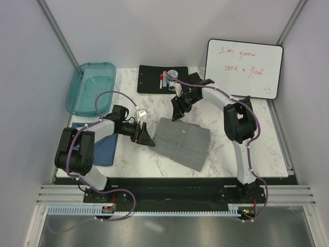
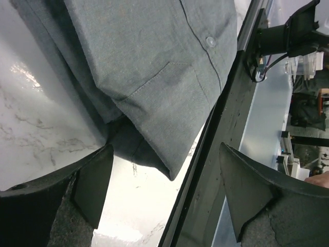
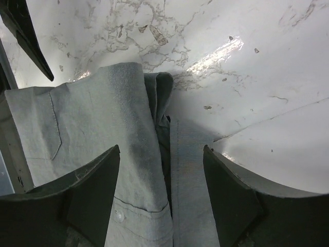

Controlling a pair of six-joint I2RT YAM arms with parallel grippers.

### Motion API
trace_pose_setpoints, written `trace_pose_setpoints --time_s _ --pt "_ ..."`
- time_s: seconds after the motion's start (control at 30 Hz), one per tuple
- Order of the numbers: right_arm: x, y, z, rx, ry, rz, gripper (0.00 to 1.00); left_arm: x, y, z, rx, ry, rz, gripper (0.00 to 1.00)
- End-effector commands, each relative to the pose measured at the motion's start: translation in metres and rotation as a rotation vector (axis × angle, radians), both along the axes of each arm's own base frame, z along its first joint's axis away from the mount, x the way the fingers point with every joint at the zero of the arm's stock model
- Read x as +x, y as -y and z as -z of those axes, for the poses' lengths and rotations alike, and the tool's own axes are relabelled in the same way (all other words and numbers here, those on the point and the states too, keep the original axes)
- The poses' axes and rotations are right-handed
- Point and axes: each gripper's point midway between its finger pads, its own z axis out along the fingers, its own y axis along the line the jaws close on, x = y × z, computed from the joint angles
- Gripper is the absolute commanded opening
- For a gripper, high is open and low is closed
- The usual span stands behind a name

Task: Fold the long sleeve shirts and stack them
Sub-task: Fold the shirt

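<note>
Fingers of the left gripper (image 2: 167,170) fill the bottom of its wrist view, spread wide and empty. A corner of the grey shirt (image 1: 182,141) shows between them, close to the dark rail (image 2: 205,170) at the table's near edge. The right gripper (image 1: 177,113) hangs over the shirt's far left corner, its jaws also wide, with bunched layers below. The blue shirt (image 1: 103,149) lies at near left under the left arm, apart from the grey one. A pinch that catches only the top layer would probably peel the fold open. Uneven pulls by the two arms could drag the grey bundle towards that edge.
</note>
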Motion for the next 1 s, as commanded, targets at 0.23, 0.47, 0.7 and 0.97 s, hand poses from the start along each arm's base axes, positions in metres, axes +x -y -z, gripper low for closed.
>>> trace_pose_setpoints --time_s 0.23,0.47,0.7,0.97 --pt "0.002 -0.018 -0.007 0.059 0.004 -0.028 0.62 0.010 0.011 -0.012 -0.095 -0.013 -0.035 0.88" --pt "0.003 -0.017 -0.005 0.050 0.011 -0.029 0.39 0.001 0.013 -0.010 -0.115 -0.093 -0.045 0.84" --pt "0.005 -0.016 0.000 0.037 0.016 -0.026 0.07 -0.014 0.011 -0.004 -0.100 -0.184 -0.067 0.77" --pt "0.017 -0.012 0.002 -0.005 0.061 0.011 0.00 -0.014 0.001 0.021 0.023 -0.248 -0.164 0.63"
